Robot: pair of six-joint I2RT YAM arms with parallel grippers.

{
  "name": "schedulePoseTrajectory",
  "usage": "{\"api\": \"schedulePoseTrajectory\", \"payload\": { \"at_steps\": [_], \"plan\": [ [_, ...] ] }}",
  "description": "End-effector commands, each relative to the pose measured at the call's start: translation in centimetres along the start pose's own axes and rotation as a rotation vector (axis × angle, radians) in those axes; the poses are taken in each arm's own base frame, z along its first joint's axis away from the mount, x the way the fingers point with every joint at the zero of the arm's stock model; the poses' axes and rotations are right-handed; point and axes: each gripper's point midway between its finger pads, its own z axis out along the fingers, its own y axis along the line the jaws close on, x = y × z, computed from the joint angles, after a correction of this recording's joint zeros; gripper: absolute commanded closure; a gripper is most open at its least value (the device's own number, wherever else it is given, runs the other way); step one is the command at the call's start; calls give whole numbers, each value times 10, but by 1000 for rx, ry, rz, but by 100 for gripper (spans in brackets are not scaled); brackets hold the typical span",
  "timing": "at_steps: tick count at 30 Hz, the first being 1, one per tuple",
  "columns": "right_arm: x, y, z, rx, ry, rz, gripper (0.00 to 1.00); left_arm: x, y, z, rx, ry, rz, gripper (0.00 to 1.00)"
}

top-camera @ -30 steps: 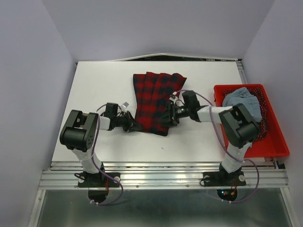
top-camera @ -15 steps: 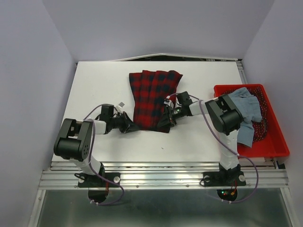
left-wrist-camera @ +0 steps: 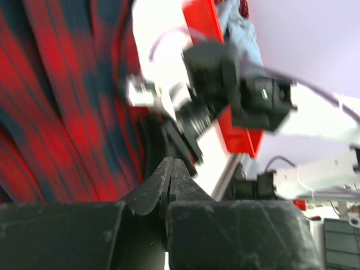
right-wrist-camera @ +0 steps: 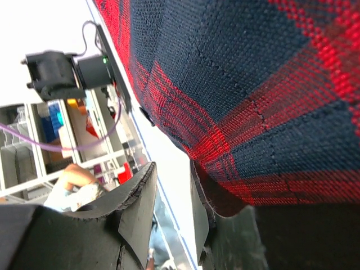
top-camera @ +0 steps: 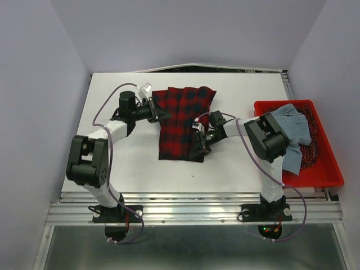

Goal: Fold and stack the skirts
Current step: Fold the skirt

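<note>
The plaid skirt (top-camera: 181, 121) lies flat at table centre, its long axis running far to near. The left gripper (top-camera: 159, 112) sits at its far-left corner, fingers pressed together; no cloth is visible between the tips. The right gripper (top-camera: 198, 149) sits at the near-right corner, fingers slightly spread, with the hem touching one finger and the gap empty. The grippers thus stand diagonally across the skirt. The denim skirt (top-camera: 292, 126) lies in the basket (top-camera: 329, 171), nearer the right arm.
</note>
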Motion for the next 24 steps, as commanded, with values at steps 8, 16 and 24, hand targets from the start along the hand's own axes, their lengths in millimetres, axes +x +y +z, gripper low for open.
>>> {"api": "schedulePoseTrajectory", "payload": {
  "at_steps": [8,16,24],
  "plan": [
    [68,-53,-4,250,178,49,62,8,148,61,-205,68,-258,100],
    [52,-17,-21,236,135,-52,53,-17,134,47,-191,59,-109,98],
    [-34,105,-66,175,-126,-408,23,-67,22,-11,-157,7,441,59]
  ]
}}
